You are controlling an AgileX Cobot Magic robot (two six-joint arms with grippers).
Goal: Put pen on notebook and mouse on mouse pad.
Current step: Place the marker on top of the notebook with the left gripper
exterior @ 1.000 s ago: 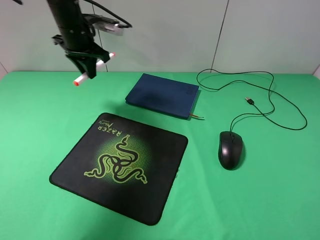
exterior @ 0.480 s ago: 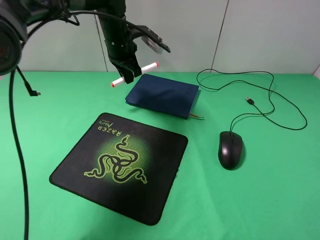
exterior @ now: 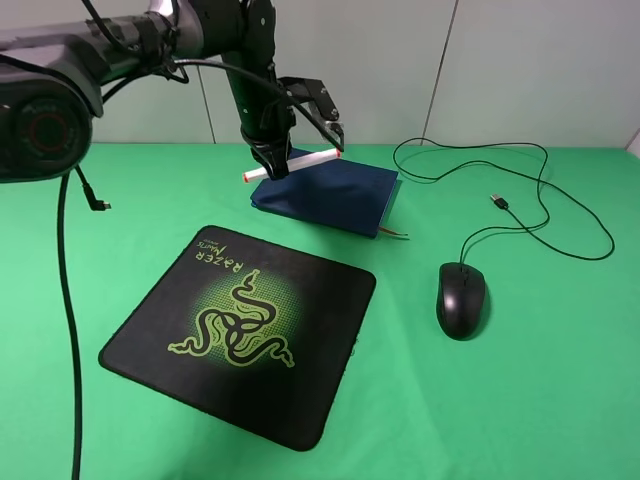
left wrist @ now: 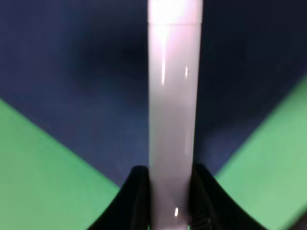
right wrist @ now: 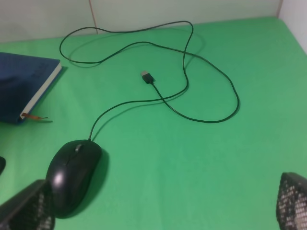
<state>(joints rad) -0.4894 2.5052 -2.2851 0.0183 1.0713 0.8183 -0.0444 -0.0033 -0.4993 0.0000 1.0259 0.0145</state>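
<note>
High cam: green tabletop (exterior: 520,400), grey wall behind. The left arm reaches in from the upper left. The left gripper (exterior: 276,166) hangs over the left edge of the navy notebook (exterior: 340,192), jaws clenched on a thick white pen (exterior: 306,159) w/ orange-red caps. The pen is held roughly level. One cap sticks out past the book on the left and the other end is over the cover. Can't tell if the pen touches the cover.

Left wrist cam, close up: the white barrel runs straight out between two black fingers (left wrist: 137,199), which press it on both sides. The dark blue cover fills the bkgd, w/ green cloth on either side of the book's corner.

The notebook lies closed at back centre. A thin ribbon bookmark (exterior: 396,234) pokes out at its front right corner.

The mouse pad (exterior: 150,345), black w/ a green snake logo and "RAZER" lettering, lies flat at front left, in front of the notebook and apart from it.

The black mouse (exterior: 462,300) sits on bare cloth to the right of the pad, not touching it. Its thin cable (exterior: 560,240) loops toward the back right. The USB plug (exterior: 498,201) lies loose on the cloth.

Right wrist cam: the right gripper (right wrist: 159,205) is released. Its two black mesh-faced fingertips (right wrist: 24,211) are spread wide. The mouse is just beside one fingertip.
</note>
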